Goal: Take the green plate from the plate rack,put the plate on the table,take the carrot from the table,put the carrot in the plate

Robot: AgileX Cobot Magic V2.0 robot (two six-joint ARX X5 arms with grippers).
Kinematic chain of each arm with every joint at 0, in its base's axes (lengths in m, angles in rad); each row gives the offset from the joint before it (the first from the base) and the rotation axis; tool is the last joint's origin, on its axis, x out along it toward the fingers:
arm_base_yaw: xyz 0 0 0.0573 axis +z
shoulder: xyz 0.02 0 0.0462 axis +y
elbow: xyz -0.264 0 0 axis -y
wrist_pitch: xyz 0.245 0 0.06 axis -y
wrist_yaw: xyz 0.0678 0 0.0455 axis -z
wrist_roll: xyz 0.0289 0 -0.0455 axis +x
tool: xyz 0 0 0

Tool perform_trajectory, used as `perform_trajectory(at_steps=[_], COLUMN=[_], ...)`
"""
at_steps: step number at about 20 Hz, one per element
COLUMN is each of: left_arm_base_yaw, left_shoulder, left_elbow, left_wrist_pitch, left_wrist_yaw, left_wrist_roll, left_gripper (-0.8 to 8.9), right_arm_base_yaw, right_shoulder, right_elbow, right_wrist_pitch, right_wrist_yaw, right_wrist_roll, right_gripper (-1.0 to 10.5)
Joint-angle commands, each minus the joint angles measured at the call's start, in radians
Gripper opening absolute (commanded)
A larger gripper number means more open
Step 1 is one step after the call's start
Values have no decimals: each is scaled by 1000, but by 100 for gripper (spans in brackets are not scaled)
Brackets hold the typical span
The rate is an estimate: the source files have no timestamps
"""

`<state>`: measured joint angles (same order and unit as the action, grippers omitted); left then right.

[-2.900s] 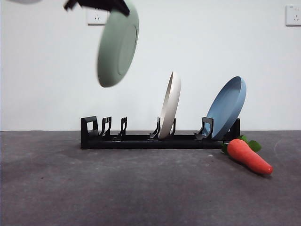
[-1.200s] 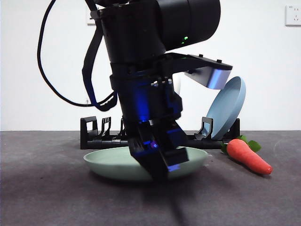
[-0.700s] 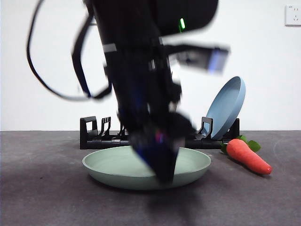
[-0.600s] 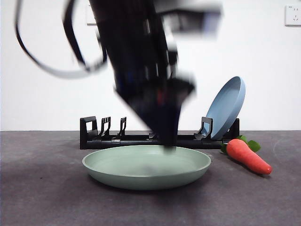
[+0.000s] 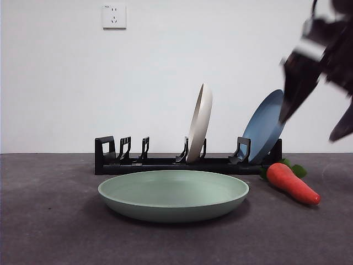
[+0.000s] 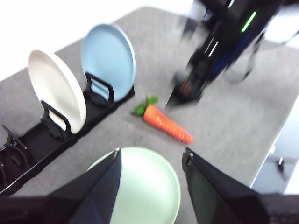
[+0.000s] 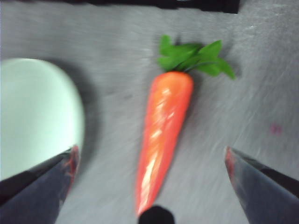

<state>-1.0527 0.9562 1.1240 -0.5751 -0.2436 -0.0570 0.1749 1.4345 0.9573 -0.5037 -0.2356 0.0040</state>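
Green plate (image 5: pixel 173 195) lies flat on counter (image 5: pixel 55 232), out of plate rack (image 5: pixel 165 163): first half done. Carrot (image 5: pixel 292 184) on counter beside plate, ungrasped. Right hand (image 5: pixel 320 105) above it, wide, empty; left hand (image 6: pixel 149 186) part open, empty.

The table (image 5: pixel 55 232) is a dark grey, matte surface with a light mottled pattern. Three things lie directly on it. The green plate (image 5: pixel 174 194) sits flat in the middle, open side up. The plate rack (image 5: pixel 165 163) stands just behind it, at 12 o'clock from the plate. The carrot (image 5: pixel 292 184) lies at 3 o'clock from the plate, apart from it, its leaves near the end of the rack.
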Motion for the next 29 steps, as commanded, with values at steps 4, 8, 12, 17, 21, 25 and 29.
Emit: perform_trajectory(at_steps=[4, 8, 12, 17, 21, 25, 29], left_arm_base_yaw=[0, 0, 0, 0, 0, 0, 0], left_shoulder=[-18, -18, -18, -18, -18, -18, -18], left_elbow=[-3, -3, -3, -3, -3, -3, -3], left_wrist_pitch=[-17, -40, -39, -39, -39, -39, -38], left_wrist_yaw=[2, 2, 2, 0, 0, -19, -19], left_wrist_roll=[-40, -56, -56, -56, -56, -56, -56], left_gripper=[224, 224, 224, 224, 224, 224, 224], right_arm_base_yaw=[93, 115, 115, 115, 115, 115, 115], right_shoulder=[180, 245, 285, 296, 319, 337, 337], right_elbow=[2, 2, 2, 2, 2, 2, 2], right_wrist_pitch=[190, 274, 313, 346, 333, 326, 331], right_wrist_yaw=[148, 239, 242, 242, 241, 242, 240], right_wrist_roll=[-1, 4, 7, 45, 51, 51, 51], right_gripper=[626, 596, 553, 370, 369, 270, 65])
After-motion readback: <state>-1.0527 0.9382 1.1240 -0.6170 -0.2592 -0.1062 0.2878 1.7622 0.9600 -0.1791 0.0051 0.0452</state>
